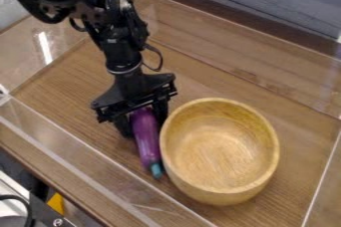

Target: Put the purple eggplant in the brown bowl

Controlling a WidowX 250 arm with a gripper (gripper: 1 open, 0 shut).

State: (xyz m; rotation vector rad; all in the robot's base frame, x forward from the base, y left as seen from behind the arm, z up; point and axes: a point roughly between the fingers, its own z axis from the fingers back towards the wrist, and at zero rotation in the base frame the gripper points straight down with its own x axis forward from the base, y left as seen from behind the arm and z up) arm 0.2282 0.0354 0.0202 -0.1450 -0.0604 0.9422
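— Camera view: anything on the tabletop [253, 72] besides the arm?

— Purple eggplant [143, 139], lying flat on the wood grain, just left of the brown bowl [218, 149]. Glossy, long, slightly curved, teal stem tip pointing toward the near edge, right up against the bowl's outer wall.

— And the bowl?

— Round, light wood, thick rim, shallow hollow with nothing inside. Sits upright toward the right of the clear-walled enclosure.

— Position of the gripper [134, 114]?

— Pointing straight down over the eggplant's upper end, black fingers straddling it on either side, tips low at the tabletop.

— State of the jaws?

— Drawn in narrow around the eggplant's upper end, clamped on it. Eggplant not lifted; lower half resting on the wood.

— Anything between eggplant and bowl?

— Nothing visible; stem end touching or nearly touching the bowl's side, hard to tell which.
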